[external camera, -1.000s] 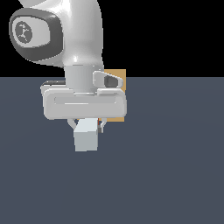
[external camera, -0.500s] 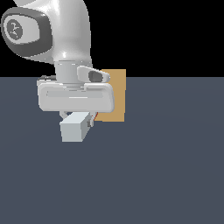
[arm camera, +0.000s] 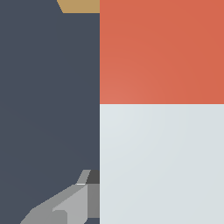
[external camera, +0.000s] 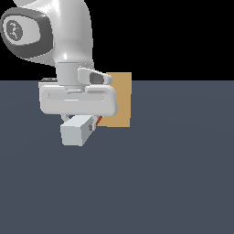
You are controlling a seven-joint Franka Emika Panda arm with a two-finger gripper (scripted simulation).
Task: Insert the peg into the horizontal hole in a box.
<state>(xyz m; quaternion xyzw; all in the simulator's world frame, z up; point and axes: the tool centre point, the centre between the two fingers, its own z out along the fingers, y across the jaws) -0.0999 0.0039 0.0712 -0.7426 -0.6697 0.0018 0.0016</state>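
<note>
Over grey floor (external camera: pixel 173 173), claw (external camera: pixel 80 119) apparently grips peg (external camera: pixel 75 130) beside box (external camera: pixel 121 98).

peg (arm camera: pixel 162 109) red-orange and pale grey-white, box (external camera: pixel 122 100) tan.

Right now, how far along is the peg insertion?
Done: the peg is picked up, off the floor, in the gripper; the wrist view shows it filling the frame beside a finger. In hand: carrying it toward the box, red end pointing that way. Left: lining up with the hole and pushing in. The hole is hidden in both views, so I can't tell how well they line up.
</note>
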